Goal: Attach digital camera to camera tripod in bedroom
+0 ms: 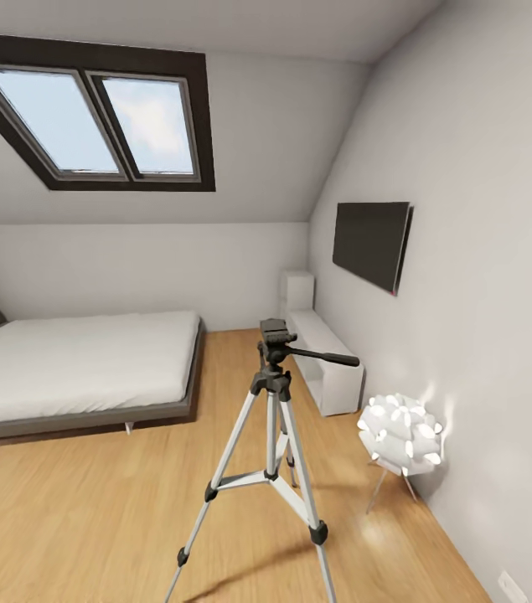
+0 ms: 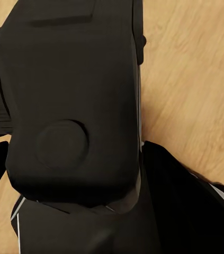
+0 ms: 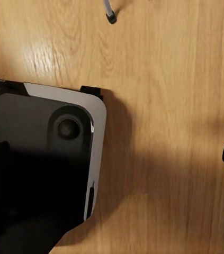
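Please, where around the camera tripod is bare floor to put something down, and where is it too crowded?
Bare wood floor lies open between the bed and the camera tripod. A narrower strip runs past the bed's foot, beside the white low cabinet. It is crowded on the other side, where the white ball lamp stands close to the wall, near the tripod's leg.

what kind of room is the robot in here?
Most likely an attic bedroom: a low bed, a skylight in the sloped ceiling and a wall-mounted TV. A camera tripod stands on the wood floor.
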